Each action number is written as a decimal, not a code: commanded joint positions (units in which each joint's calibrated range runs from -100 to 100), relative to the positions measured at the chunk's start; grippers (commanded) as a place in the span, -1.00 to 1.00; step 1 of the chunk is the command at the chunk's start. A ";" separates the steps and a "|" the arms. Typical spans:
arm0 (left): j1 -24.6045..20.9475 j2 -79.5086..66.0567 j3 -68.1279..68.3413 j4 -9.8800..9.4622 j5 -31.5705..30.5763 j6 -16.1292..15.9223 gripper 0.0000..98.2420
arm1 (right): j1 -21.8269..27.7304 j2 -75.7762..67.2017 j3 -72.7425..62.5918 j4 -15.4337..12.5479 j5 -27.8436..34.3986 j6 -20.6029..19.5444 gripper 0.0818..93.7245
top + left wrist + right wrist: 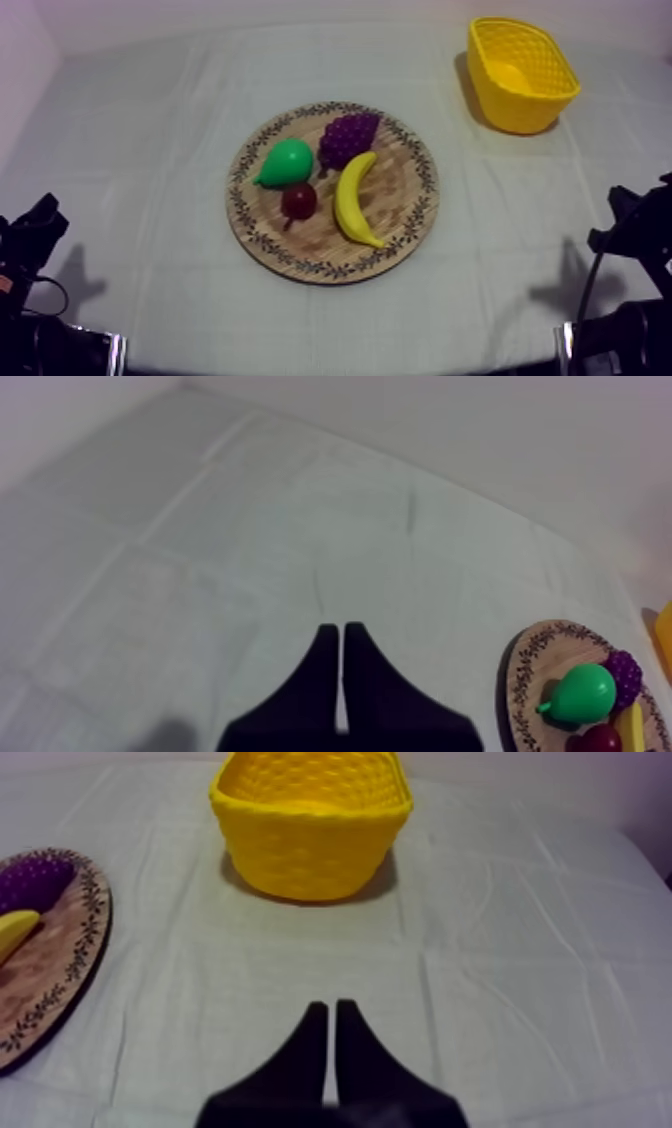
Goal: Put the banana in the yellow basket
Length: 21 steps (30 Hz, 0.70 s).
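Observation:
A yellow banana (pixel 355 198) lies on the right half of the round wooden board (pixel 410 215) in the middle of the table, its tip (pixel 15 930) showing beside the board's rim (pixel 60 977) in the right wrist view. The yellow basket (pixel 520 72) stands at the far right; it (pixel 310 822) sits ahead of my right gripper (pixel 331 1010), which is shut on nothing above the cloth. My left gripper (pixel 341 632) is shut too, over bare cloth left of the board (pixel 525 666). Both arms rest low at the table's near corners (pixel 30 240) (pixel 630 225).
On the board next to the banana lie a green pear (pixel 285 162), a bunch of purple grapes (pixel 348 135) and a small red fruit (pixel 298 200). The pear (pixel 578 694) and grapes (pixel 625 673) also appear past my left gripper. Grey-white cloth (pixel 140 150) surrounds the board.

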 commanded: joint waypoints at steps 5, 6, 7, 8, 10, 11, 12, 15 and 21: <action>0.02 -0.05 -0.01 0.03 -0.01 0.02 -1.00 | -0.28 0.71 -0.47 0.45 -0.11 0.59 -0.99; 0.02 -0.05 -0.01 0.03 -0.01 0.01 -1.00 | -0.45 1.23 -1.12 0.51 -0.19 1.11 -0.99; 0.02 -0.05 -0.01 0.03 -0.01 0.00 -1.00 | -0.60 1.96 -1.97 0.43 -0.22 1.73 -0.99; 0.02 -0.05 -0.01 0.03 -0.01 -0.01 -1.00 | -0.75 2.85 -3.04 0.27 -0.20 2.38 -0.99; 0.02 -0.05 -0.01 0.03 -0.01 0.00 -1.00 | -0.92 5.26 -5.73 -0.26 -0.10 3.61 -0.99; 0.02 -0.05 -0.01 0.03 -0.01 0.01 -1.00 | -1.00 6.69 -7.33 -0.48 -0.06 4.06 -0.99; 0.02 -0.05 -0.01 0.03 -0.01 0.00 -1.00 | -1.10 8.24 -9.06 -0.64 -0.08 4.45 -0.99; 0.02 -0.05 -0.01 0.03 -0.01 -0.02 -1.00 | -1.94 13.25 -14.52 -0.23 -0.48 4.18 -0.99; 0.02 -0.05 -0.01 0.03 -0.01 0.00 -1.00 | -4.27 22.60 -23.54 0.42 -0.81 3.46 -0.99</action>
